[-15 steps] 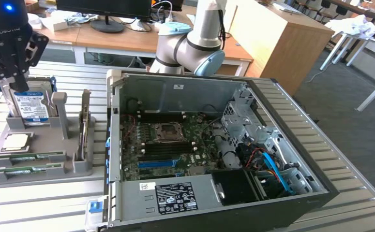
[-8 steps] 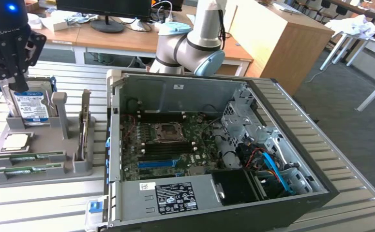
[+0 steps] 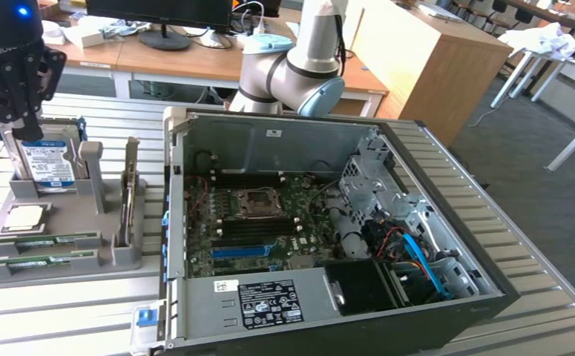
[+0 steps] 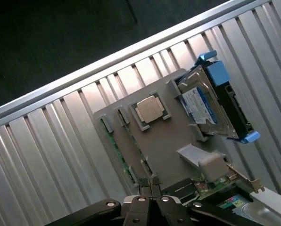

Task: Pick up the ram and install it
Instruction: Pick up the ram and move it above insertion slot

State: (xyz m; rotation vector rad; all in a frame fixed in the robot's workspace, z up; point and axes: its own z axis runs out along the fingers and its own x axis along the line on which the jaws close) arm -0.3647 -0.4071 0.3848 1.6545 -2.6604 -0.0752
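Note:
Two green ram sticks lie side by side in slots at the near end of the grey holder tray (image 3: 70, 222), one (image 3: 44, 239) just behind the other (image 3: 38, 260). In the wrist view a ram stick (image 4: 118, 149) runs along the tray's edge. My gripper (image 3: 22, 127) hangs high over the tray's near end, well above the ram. Its fingertips (image 4: 150, 184) are pressed together with nothing between them. The open computer case (image 3: 485, 245) lies to the exterior view's right of the tray, with the motherboard (image 3: 257, 219) and its dark memory slots exposed.
The tray also holds an upright blue-labelled hard drive (image 3: 47, 159), a square silver processor (image 3: 25, 217) and an upright card (image 3: 129, 193). The arm's base (image 3: 292, 70) stands behind the case. Everything rests on a ribbed metal table (image 3: 59, 319).

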